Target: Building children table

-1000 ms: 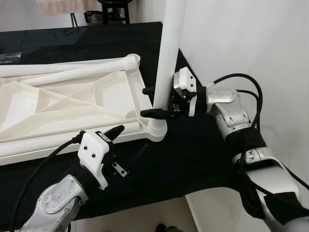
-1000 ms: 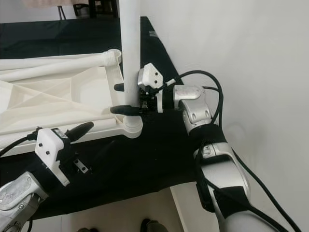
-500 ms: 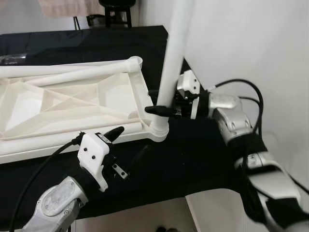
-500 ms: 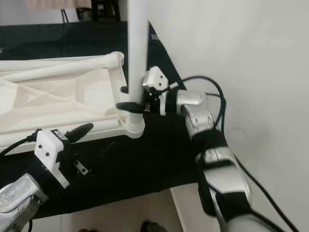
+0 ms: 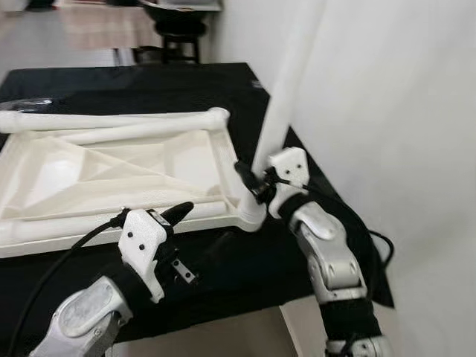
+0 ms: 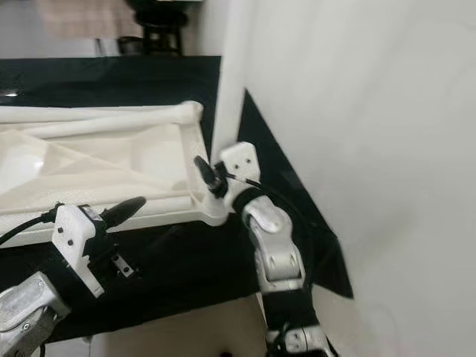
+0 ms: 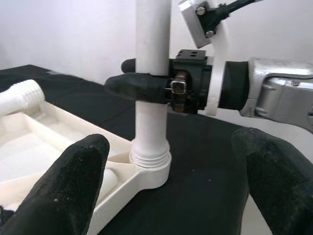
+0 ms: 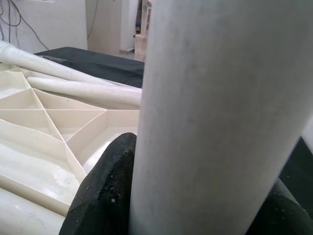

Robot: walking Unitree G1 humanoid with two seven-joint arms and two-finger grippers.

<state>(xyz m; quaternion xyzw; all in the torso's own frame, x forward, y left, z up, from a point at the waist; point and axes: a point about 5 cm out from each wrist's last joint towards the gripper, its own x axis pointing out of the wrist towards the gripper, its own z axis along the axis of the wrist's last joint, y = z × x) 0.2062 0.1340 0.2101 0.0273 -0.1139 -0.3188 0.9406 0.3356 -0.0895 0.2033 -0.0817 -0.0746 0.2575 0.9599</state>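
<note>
The white tabletop [image 5: 225, 156] lies underside up on the black table [image 5: 253, 260]. A white leg [image 5: 286, 89] stands upright in the corner socket [image 5: 251, 214] at its near right corner. My right gripper [image 5: 251, 184] is shut on this leg just above the socket; in the left wrist view one of its black fingers [image 7: 139, 88] wraps the tube [image 7: 152, 34]. In the right wrist view the leg [image 8: 215, 112] is pressed against a finger pad [image 8: 105, 191]. My left gripper [image 5: 197, 227] hovers open in front of the socket [image 7: 149, 164], touching nothing.
Two loose white legs [image 5: 111, 120] lie along the tabletop's far edge, and another tube [image 5: 97, 222] along its near edge. A white wall [image 5: 394, 111] rises close on the right. The table's front edge [image 5: 223, 316] is just below my arms. A dark stool [image 5: 178, 30] stands behind.
My right forearm has swung from the right side of the leg round to its near side, gripper still shut on it. The view has shifted too. The left gripper has stayed put.
</note>
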